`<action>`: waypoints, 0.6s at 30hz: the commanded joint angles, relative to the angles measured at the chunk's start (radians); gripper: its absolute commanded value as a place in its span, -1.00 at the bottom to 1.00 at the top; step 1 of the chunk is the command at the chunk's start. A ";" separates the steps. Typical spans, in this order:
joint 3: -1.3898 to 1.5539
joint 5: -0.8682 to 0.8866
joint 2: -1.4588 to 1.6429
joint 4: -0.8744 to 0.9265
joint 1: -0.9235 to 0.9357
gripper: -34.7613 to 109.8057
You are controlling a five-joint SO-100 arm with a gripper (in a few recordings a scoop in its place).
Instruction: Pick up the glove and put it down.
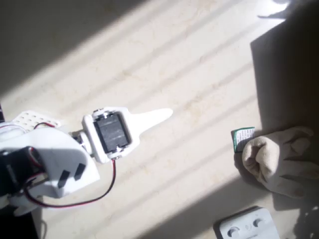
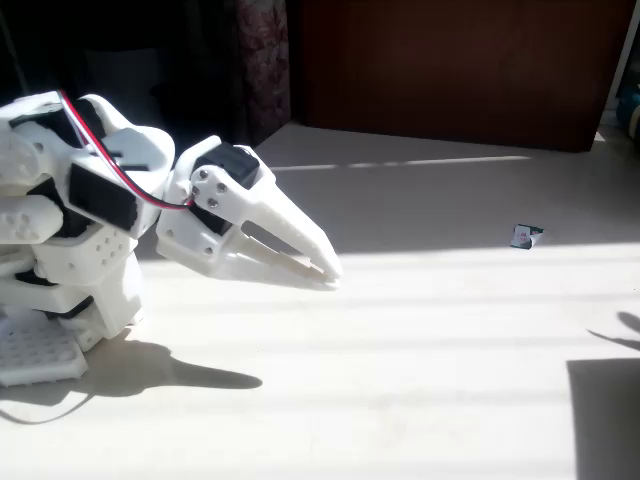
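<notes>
The glove lies at the right edge of the overhead view, half in sun and half in shadow on the pale counter, bunched into a soft heap with its lumpy rounded fingers pointing toward the right. Its cream-beige fabric looks light and limp, so I judge it will sag and fold around whatever takes it rather than hold a shape; it should not slip much, since cloth gives under pressure, and nothing about it seems fragile. The best hold is probably across one of the raised, padded lumps at the left end of the heap, where there is a thick fold to pinch, rather than on a flat part pressed against the counter. A small green-and-white card sits just beside the glove's upper left corner, touching or nearly so, and a white plastic device with round buttons lies near its lower left, so a reach from the left has to come between them. The pincer is well apart from the glove, close in to the arm's base on the left of both views. In the fixed view its two white fingers converge to meet or nearly meet at the tips, with a narrow slot behind them, so it stands closed or almost closed, holding nothing and hanging well above the counter.
</notes>
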 commanded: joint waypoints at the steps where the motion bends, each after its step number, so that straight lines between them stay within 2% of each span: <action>1: 0.038 -0.006 0.008 0.000 0.011 -0.51; 18: 0.069 -0.006 0.008 0.060 0.009 -0.52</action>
